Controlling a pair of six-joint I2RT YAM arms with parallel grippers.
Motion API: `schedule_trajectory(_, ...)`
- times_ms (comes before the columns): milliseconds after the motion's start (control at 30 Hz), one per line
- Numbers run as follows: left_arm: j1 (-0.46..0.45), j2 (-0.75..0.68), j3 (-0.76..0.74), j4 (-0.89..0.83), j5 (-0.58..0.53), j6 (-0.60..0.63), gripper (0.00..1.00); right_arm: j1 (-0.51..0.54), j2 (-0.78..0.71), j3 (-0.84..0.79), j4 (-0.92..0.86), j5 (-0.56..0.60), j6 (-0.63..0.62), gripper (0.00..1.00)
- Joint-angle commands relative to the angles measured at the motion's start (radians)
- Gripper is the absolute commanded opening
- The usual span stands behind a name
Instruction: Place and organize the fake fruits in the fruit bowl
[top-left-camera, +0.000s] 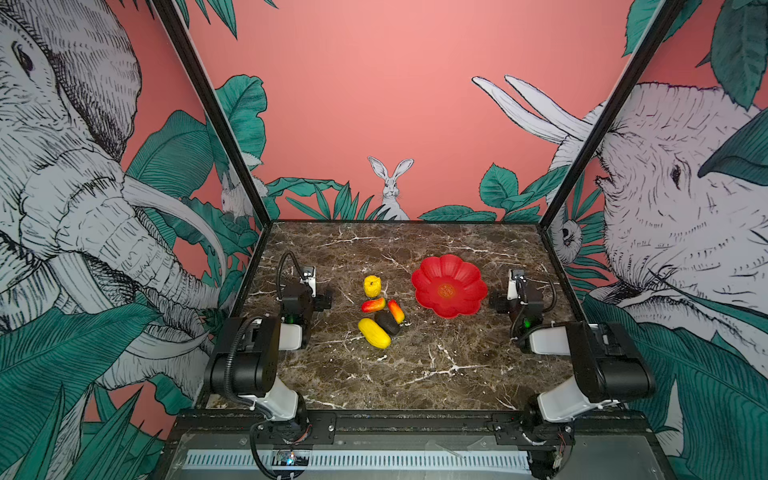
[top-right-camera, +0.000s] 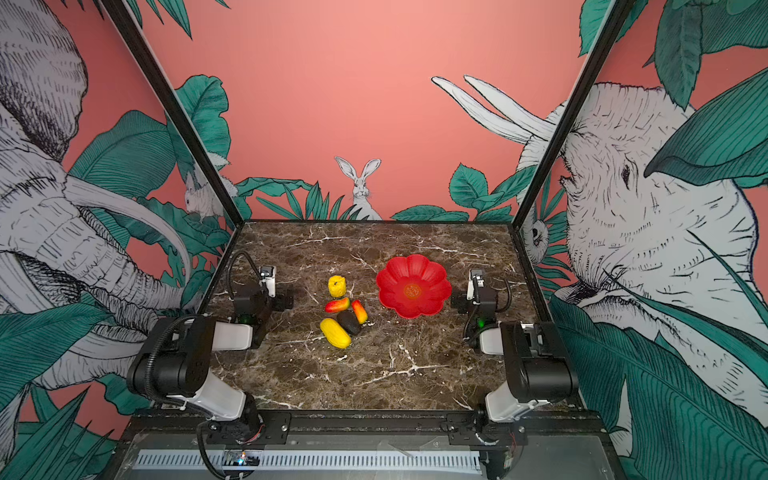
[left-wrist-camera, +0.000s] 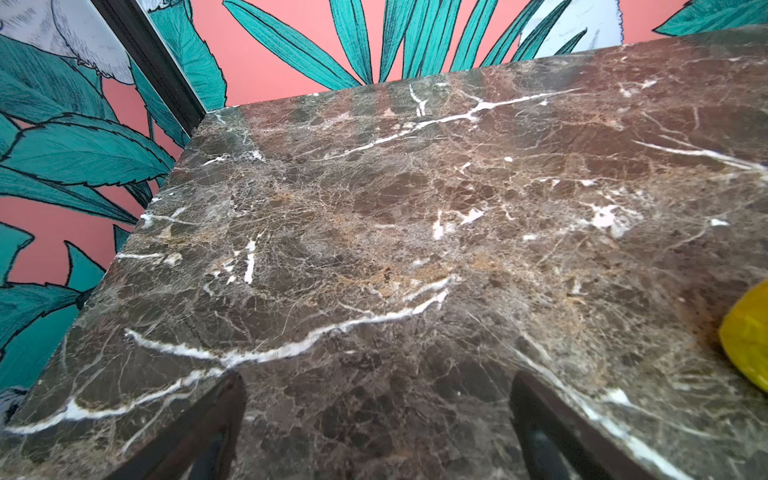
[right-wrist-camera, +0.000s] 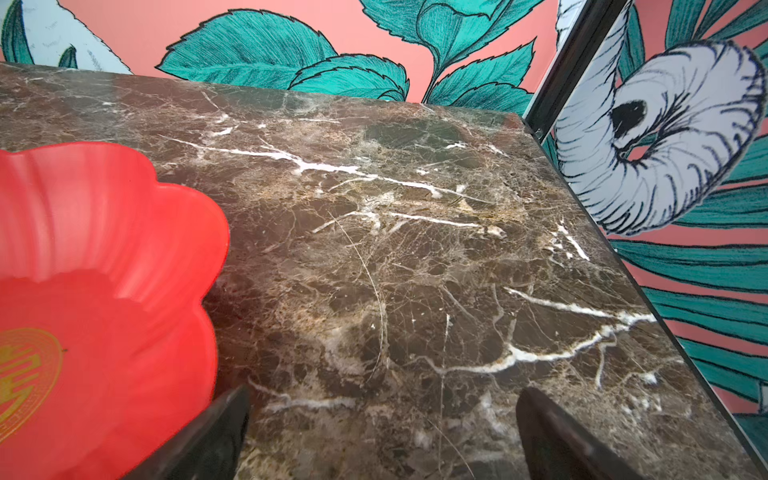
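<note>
Quick tally. Fake fruits (top-left-camera: 378, 306): 5 in all. Split: round yellow one (top-left-camera: 372, 286) x1, long yellow one (top-left-camera: 374, 333) x1, red-orange-yellow oblong ones (top-left-camera: 372, 306) (top-left-camera: 396, 311) x2, dark oval one (top-left-camera: 387, 323) x1 (so four kinds across five pieces). Fruit bowl (top-left-camera: 432, 274): 1. Robot arms (top-left-camera: 245, 370) (top-left-camera: 615, 374): 2, one left, one right. Marble table (top-left-camera: 415, 374): 1. Both top views give the same numbers.

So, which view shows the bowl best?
The top views: both show the whole bowl, empty, every petal clear. The right wrist view shows only part of it, close up. The left wrist view shows none of it.
</note>
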Motion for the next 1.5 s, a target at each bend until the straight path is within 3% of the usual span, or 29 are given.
schedule_trajectory(0, -0.001, -0.018, 0.01, 0.022, 0.008, -0.008, 1.0, -0.003, -0.004, 0.017, 0.026, -0.005, -0.003, 0.99)
schedule_trajectory(733, -0.002, -0.018, 0.01, 0.022, 0.005, -0.006, 1.0, -0.006, -0.002, 0.021, 0.02, -0.011, -0.001, 0.99)
schedule_trajectory(833, -0.002, -0.048, 0.013, 0.015, -0.053, -0.027, 1.0, -0.006, -0.024, 0.022, 0.007, 0.006, 0.004, 0.99)
schedule_trajectory(900, -0.002, -0.155, 0.035, -0.122, -0.075, -0.032, 1.0, -0.006, -0.124, 0.056, -0.124, 0.027, 0.01, 0.99)
schedule_trajectory(967, -0.005, -0.311, 0.051, -0.257, -0.085, -0.049, 1.0, 0.0, -0.268, 0.149, -0.384, -0.012, 0.013, 0.99)
schedule_trajectory(1133, -0.067, -0.6, 0.297, -0.846, -0.113, -0.075, 1.0, 0.109, -0.437, 0.439, -0.869, -0.081, -0.016, 0.99)
schedule_trajectory(1200, -0.108, -0.655, 0.403, -1.035, -0.105, -0.084, 1.0, 0.186, -0.423, 0.56, -0.999, -0.124, -0.004, 0.99)
schedule_trajectory(1333, -0.116, -0.698, 0.562, -1.323, 0.021, -0.067, 1.0, 0.388, -0.302, 0.733, -1.128, -0.141, 0.01, 0.99)
schedule_trajectory(1467, -0.116, -0.762, 0.544, -1.391, 0.164, 0.027, 1.0, 0.548, -0.089, 0.894, -1.161, -0.185, 0.024, 0.99)
